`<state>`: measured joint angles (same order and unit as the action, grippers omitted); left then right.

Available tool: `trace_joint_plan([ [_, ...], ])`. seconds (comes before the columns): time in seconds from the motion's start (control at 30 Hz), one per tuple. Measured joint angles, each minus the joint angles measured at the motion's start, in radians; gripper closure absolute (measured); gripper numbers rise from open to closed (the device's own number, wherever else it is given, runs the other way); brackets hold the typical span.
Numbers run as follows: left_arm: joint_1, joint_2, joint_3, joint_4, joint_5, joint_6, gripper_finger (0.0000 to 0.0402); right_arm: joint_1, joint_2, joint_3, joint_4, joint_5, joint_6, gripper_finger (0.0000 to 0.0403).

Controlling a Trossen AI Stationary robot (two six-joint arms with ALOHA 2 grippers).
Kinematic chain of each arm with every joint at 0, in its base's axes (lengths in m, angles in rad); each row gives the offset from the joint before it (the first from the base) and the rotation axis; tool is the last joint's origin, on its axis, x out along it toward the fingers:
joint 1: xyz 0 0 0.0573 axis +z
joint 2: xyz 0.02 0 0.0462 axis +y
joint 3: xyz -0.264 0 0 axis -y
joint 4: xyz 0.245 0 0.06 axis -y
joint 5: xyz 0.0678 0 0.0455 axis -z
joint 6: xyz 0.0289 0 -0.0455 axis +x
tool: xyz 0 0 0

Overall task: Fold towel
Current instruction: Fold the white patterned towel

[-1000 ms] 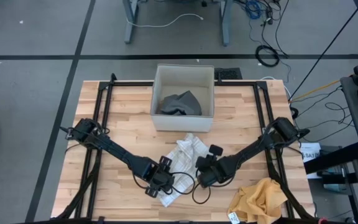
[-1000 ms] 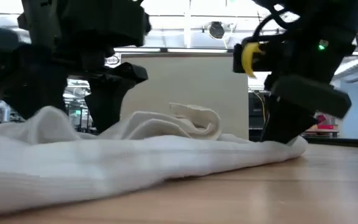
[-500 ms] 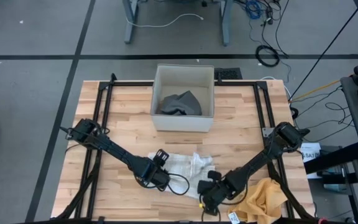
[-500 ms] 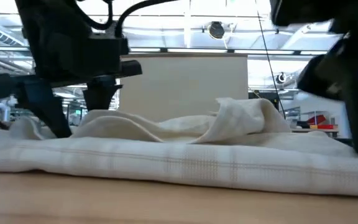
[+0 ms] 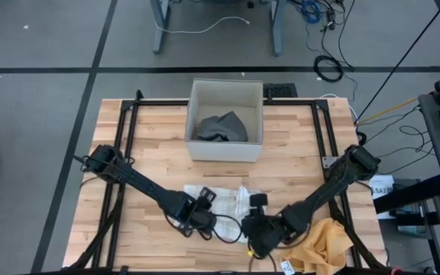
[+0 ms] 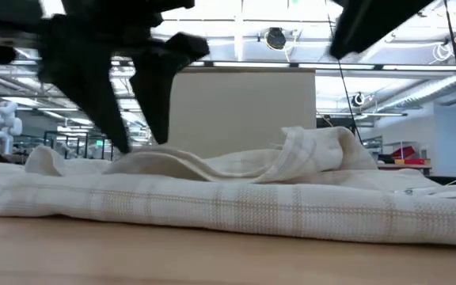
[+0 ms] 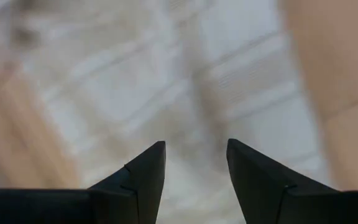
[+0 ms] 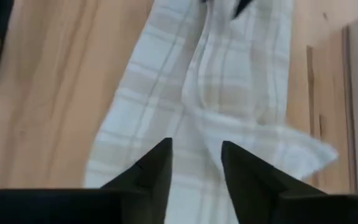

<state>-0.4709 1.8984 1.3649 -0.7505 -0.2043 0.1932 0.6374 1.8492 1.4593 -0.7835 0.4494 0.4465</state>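
Observation:
The white checked towel [image 5: 224,200] lies on the wooden table [image 5: 151,145] as a long, rumpled strip running left to right near the front middle. One bunched fold stands up at its right part [image 6: 315,146]. My left gripper [image 5: 203,205] hovers over the strip's left part with its fingers open and pointing steeply down, the blurred towel [image 7: 166,81] below them. My right gripper [image 5: 250,221] is open above the strip's right end, looking along the towel [image 8: 210,93]. Nothing sits between either pair of fingers.
A white box [image 5: 225,149] holding a grey cloth [image 5: 221,126] stands at the far middle of the table. A yellow cloth [image 5: 323,241] lies crumpled at the near right corner. Black cables [image 5: 228,229] loop from my arms above the table.
The towel, a second ago a bunched heap lying slantwise, has been drawn out into a long strip across the table and now lies still. My right gripper swung toward the near edge, then rose. My left gripper has lifted off the towel's left part.

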Motion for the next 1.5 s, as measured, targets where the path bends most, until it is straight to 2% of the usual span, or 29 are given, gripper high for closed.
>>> trace_joint_plan([
  [0.07,-0.004,0.001,-0.025,0.051,0.042,-0.001,0.0223,-0.031,0.005,0.000,0.021,-0.039,-0.078,0.0250],
  [0.2,-0.021,0.000,-0.043,0.101,0.045,-0.006,0.0223,-0.089,0.020,0.000,0.034,-0.119,-0.205,0.0215],
  [0.33,-0.027,0.000,-0.071,0.154,0.044,-0.028,0.0223,-0.144,0.029,0.000,0.036,-0.177,-0.313,0.0200],
  [0.53,-0.027,0.000,-0.097,0.181,0.037,-0.054,0.0223,-0.223,0.042,0.000,0.086,-0.316,-0.425,0.0210],
  [0.8,-0.035,-0.001,-0.101,0.197,0.031,-0.055,0.0223,-0.304,0.118,0.000,0.086,-0.497,-0.494,0.0232],
  [1.03,-0.033,-0.002,-0.101,0.194,0.031,-0.053,0.0223,-0.346,0.145,-0.002,-0.053,-0.506,-0.485,0.0234],
  [1.13,-0.027,-0.002,-0.101,0.194,0.031,-0.054,0.0223,-0.356,0.144,-0.017,-0.058,-0.504,-0.455,0.0236],
  [1.27,-0.019,-0.003,-0.122,0.223,0.030,-0.059,0.0223,-0.347,0.144,-0.026,-0.085,-0.503,-0.408,0.0274],
  [1.43,-0.005,-0.003,-0.200,0.313,0.029,-0.062,0.0223,-0.306,0.139,-0.026,-0.114,-0.521,-0.350,0.0384],
  [1.5,0.002,-0.006,-0.226,0.351,0.029,-0.075,0.0223,-0.289,0.124,-0.027,-0.122,-0.529,-0.293,0.0390],
])
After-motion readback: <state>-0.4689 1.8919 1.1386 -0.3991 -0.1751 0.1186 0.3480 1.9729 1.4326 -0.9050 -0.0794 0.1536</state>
